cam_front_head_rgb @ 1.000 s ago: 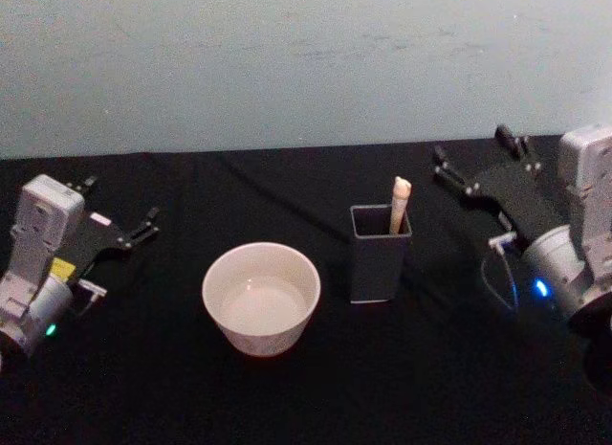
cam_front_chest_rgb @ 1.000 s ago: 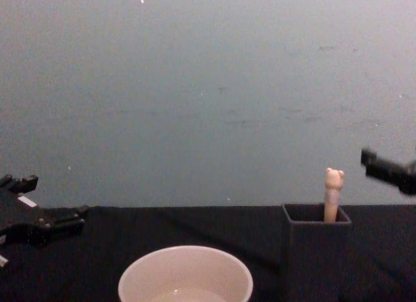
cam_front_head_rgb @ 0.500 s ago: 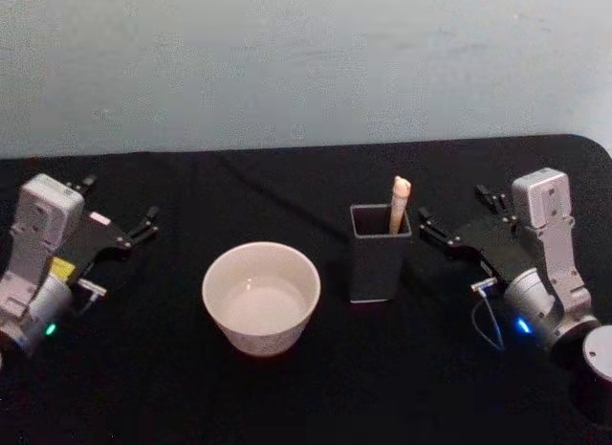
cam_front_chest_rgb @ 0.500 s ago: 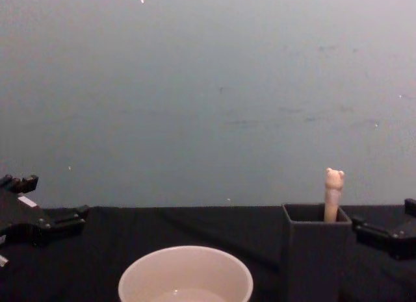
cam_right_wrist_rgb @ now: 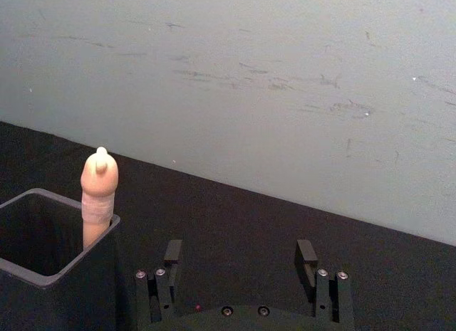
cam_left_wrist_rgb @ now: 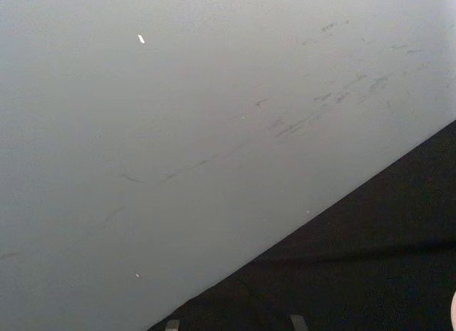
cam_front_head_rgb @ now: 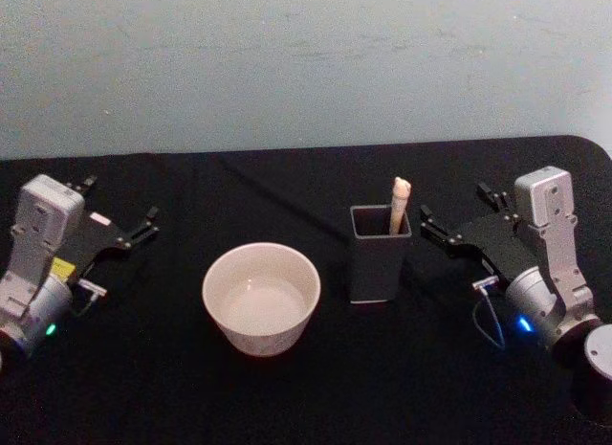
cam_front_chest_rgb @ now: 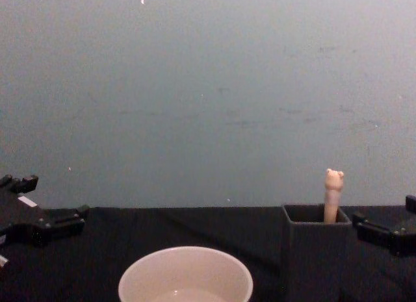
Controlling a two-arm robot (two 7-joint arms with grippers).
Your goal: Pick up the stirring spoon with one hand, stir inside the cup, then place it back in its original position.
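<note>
A plain pale grey-green wall [cam_front_head_rgb: 306,62] stands behind a tabletop [cam_front_head_rgb: 287,388] draped in black cloth. Near the middle of it sits the wide round cream-white cup [cam_front_head_rgb: 260,297], its thin rim also showing low in the chest view [cam_front_chest_rgb: 185,276]. Just to the right of the cup, apart from it, stands the tall dark grey square holder box [cam_front_head_rgb: 380,254]. The slim stirring spoon with the beige handle and tiny bear head [cam_front_head_rgb: 398,206] rests upright inside it, leaning at the box's far right corner, only the handle top rising above the rim; its metal bowl is hidden in the box.

The right end effector [cam_front_head_rgb: 457,220] hovers just right of the holder, level with its rim, pointing toward it, fingers spread wide with nothing between them. From the right wrist view the two black fingers [cam_right_wrist_rgb: 173,254] stand well apart, with the holder [cam_right_wrist_rgb: 50,267] and the bear-headed handle [cam_right_wrist_rgb: 98,192] close ahead to one side.

The left end effector [cam_front_head_rgb: 120,213] hovers far out at the tabletop's left, well apart from the cup, its fingers also spread and holding nothing.
</note>
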